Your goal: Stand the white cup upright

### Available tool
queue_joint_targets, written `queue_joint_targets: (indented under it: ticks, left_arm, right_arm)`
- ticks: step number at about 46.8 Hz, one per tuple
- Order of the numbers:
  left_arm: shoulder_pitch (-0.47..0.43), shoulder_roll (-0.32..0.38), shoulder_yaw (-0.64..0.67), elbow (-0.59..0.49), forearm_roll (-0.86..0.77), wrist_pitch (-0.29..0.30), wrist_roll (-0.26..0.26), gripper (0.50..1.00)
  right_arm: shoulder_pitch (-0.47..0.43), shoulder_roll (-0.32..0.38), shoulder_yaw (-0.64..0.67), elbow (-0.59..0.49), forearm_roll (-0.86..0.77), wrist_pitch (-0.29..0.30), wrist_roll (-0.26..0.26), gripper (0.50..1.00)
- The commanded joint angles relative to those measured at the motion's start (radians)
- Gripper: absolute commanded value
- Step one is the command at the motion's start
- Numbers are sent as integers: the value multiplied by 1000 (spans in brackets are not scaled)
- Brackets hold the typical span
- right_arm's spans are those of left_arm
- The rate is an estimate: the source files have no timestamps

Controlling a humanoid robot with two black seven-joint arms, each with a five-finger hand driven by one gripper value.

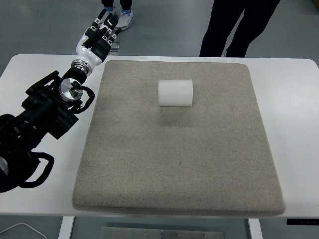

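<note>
- A white table (30, 67) is covered for the most part by a grey felt mat (179, 164); the legs of two people (239, 25) are seen on the floor beyond the mat's far edge.
- The white cup (175, 93) is found lying on its side on the far half of the mat, near the mat's middle line, its axis running left to right.
- The left hand (99, 35) is held off the mat's far left corner, well apart from the cup, fingers extended and spread apart, nothing grasped.
- The right arm is not seen.
- The cup should be approached from the left and gripped around its ribbed wall, then tipped about one end, so that rolling is avoided.
</note>
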Motion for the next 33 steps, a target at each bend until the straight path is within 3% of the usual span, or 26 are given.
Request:
queue_joint_targets:
  ticks: [1, 33]
  left_arm:
    - [2, 0, 1, 0, 2, 0, 0, 996]
    - [-33, 0, 17, -1, 77, -20, 11, 996]
  right_arm:
    - [-1, 0, 0, 1, 0, 0, 0, 930]
    - [1, 0, 0, 0, 0, 0, 0, 930]
